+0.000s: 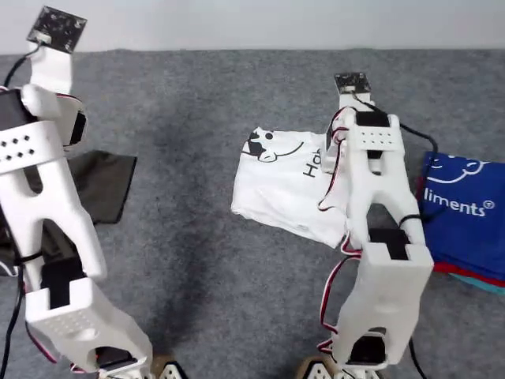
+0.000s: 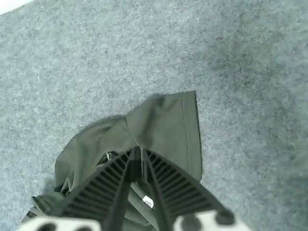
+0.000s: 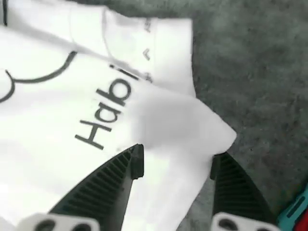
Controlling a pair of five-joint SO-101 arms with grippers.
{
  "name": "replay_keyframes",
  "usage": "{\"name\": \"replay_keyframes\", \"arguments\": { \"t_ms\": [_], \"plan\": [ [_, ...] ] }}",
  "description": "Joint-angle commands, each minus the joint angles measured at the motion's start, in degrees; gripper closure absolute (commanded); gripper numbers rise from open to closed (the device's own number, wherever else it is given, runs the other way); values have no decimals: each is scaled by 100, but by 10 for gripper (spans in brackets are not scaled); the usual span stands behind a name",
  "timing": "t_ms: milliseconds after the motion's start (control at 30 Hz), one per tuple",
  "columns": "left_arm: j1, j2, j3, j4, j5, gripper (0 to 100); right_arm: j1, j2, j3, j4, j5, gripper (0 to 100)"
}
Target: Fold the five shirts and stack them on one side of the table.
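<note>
A dark olive shirt (image 1: pixel 102 181) lies crumpled at the table's left side, partly under the left arm. My left gripper (image 2: pixel 137 154) is shut, its tips empty, high above this dark shirt (image 2: pixel 166 125). A white shirt (image 1: pixel 276 181) with black print lies spread in the middle. My right gripper (image 3: pixel 177 161) is open above the white shirt's (image 3: pixel 96 96) right edge, and a lifted fold of white cloth sits between its fingers (image 3: pixel 130 166).
A folded blue shirt (image 1: pixel 465 213) tops a stack at the right edge, with red and teal cloth (image 1: pixel 473 276) showing beneath it. Grey carpet-like table surface (image 1: pixel 181 260) lies bare between the two arms and along the back.
</note>
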Motion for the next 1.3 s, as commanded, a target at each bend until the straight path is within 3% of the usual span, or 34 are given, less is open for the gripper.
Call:
{"name": "replay_keyframes", "arguments": {
  "t_ms": [0,233,433,767,1267],
  "plan": [
    [-26,-334,-22,105,-44,985,-13,66,-413,48,-62,768],
    [-26,-334,-13,105,-44,985,-13,145,-413,40,-62,790],
    [-26,-334,-13,105,-44,985,-40,145,-413,-171,-9,994],
    [-26,-334,-13,114,-44,985,-48,136,-413,-488,607,990],
    [-26,-334,-13,114,-35,985,-479,163,-413,-2712,2022,990]
  ]
}}
